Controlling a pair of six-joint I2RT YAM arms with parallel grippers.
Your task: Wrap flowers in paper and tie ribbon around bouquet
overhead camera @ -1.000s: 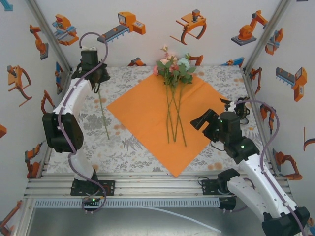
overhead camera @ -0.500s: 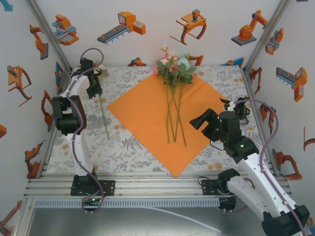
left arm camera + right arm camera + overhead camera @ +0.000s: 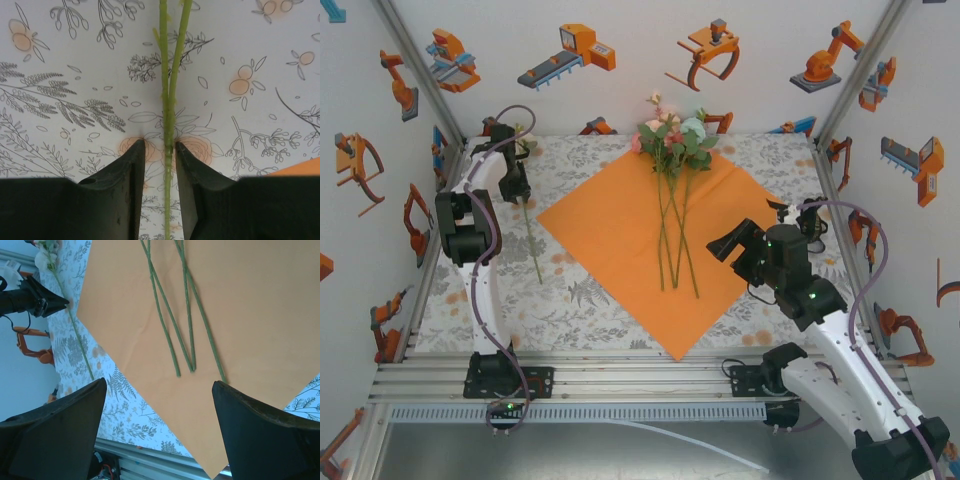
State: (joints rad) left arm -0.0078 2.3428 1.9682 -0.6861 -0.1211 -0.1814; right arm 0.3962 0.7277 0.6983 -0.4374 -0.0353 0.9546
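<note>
Care matters for this pick: I think the left gripper (image 3: 160, 145) should close with the single stem (image 3: 167, 100) centred, then lift slowly. It points down at the upper left of the desk (image 3: 580, 300), jaws slightly apart astride this stem, beside the orange paper (image 3: 610, 230) bearing the other flowers (image 3: 672, 140). The right gripper (image 3: 159, 384) hovers, jaws wide open.
</note>
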